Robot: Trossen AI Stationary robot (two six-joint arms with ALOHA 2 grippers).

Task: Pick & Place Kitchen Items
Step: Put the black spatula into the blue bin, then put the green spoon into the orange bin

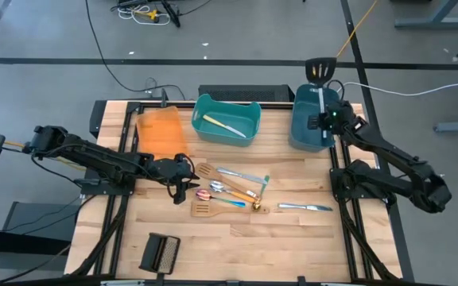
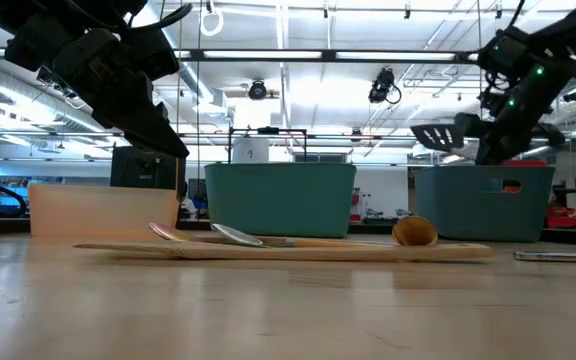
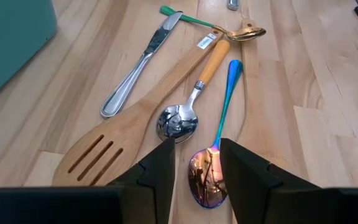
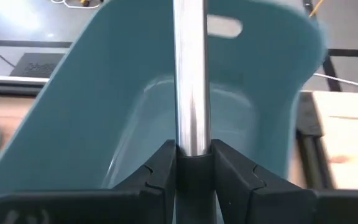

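Iridescent blue-pink spoon [image 3: 211, 163], teal bins [image 1: 226, 119], orange bin [image 1: 161, 133].

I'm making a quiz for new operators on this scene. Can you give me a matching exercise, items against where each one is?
Items:
1. black slotted spatula
2. rainbow spoon
3. lone knife
4. black ribbed block

Places:
A. table, below the left gripper fingers
B. table's near edge
C. held by the right gripper over the blue bin
D. table, beside the right arm's base

Pairs: 1-C, 2-A, 3-D, 4-B

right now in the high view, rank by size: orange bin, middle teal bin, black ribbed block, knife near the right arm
1. Middle teal bin and orange bin: they look about alike, so no ranking between them.
2. Black ribbed block.
3. Knife near the right arm, slimmest by far.
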